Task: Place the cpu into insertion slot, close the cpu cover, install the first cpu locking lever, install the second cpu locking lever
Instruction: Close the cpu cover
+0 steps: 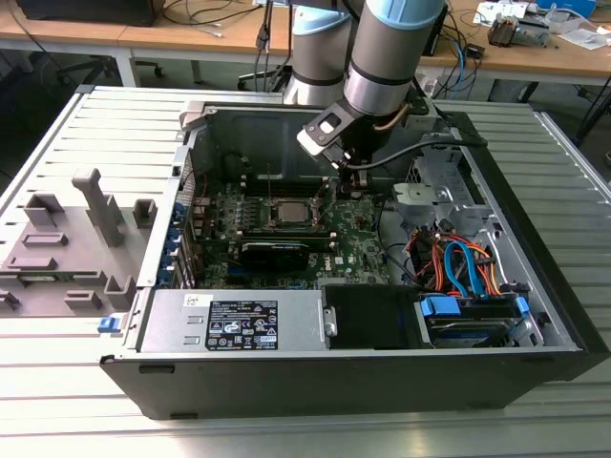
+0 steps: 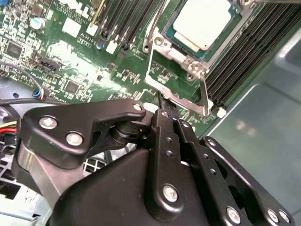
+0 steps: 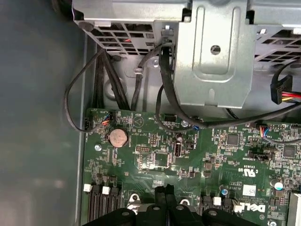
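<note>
The cpu [image 2: 204, 21] is a pale silver square lying flat in its socket on the green motherboard [image 2: 80, 61]; the exterior view shows the cpu [image 1: 286, 212] mid-board inside the open case. The cpu cover [image 2: 204, 94], a thin silvery frame with an open window, stands beside the cpu, seemingly tilted up from the board. My gripper [image 2: 162, 101] is shut, its black fingertips right at the cover's near edge; whether they pinch it I cannot tell. The first wrist view has the gripper [image 3: 164, 189] pointing down at the board. In the exterior view the gripper [image 1: 342, 183] hangs to the right of the socket.
Black memory slots [image 2: 235, 61] flank the socket. A metal drive cage [image 3: 211, 52] and loose black cables [image 3: 75, 103] lie beyond the board. A power supply [image 1: 239, 320] lines the case front, coloured cables [image 1: 458, 262] the right. A grey fixture [image 1: 67, 248] sits outside.
</note>
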Tool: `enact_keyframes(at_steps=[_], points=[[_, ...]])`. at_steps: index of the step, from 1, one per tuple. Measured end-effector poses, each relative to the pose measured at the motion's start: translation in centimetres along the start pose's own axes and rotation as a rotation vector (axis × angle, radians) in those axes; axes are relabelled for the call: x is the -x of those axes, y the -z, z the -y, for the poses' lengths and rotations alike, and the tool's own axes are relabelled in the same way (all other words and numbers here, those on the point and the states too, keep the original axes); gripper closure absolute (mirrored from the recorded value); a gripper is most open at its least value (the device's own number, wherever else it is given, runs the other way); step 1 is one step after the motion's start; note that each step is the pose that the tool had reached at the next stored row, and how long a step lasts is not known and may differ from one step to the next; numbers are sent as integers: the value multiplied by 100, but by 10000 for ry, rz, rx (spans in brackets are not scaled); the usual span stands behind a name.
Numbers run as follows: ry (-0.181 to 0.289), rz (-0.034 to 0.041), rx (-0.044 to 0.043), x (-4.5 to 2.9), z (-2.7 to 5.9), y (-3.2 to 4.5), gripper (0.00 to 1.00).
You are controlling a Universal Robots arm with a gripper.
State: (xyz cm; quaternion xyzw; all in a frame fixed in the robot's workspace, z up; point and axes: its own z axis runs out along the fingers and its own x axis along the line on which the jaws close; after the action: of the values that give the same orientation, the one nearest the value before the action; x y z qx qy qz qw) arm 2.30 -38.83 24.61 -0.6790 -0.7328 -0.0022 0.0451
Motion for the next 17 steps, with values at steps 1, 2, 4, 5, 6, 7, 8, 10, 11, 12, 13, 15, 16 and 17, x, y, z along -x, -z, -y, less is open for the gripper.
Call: enact_keyframes(at_steps=[1,2,4,5,6,7,8,10,11,12,13,15,16,17], points=[[1,-2,3,-2,24,-3,89],[2,-2,5,-3,37,-5,89],[1,0,14,-6,88,-9,89],[1,0,18,-8,110,-12,89],[2,-1,22,-9,126,-13,89],[2,1,24,-10,141,-14,89],[3,1,27,-11,154,-15,89],[2,1,32,-14,189,-18,89],[2,1,33,-14,196,-19,89],[2,2,33,-15,201,-19,89],[2,1,33,-16,213,-20,89],[2,2,35,-17,236,-23,89],[3,2,35,-18,245,-24,89],[2,2,36,-18,250,-25,89]])
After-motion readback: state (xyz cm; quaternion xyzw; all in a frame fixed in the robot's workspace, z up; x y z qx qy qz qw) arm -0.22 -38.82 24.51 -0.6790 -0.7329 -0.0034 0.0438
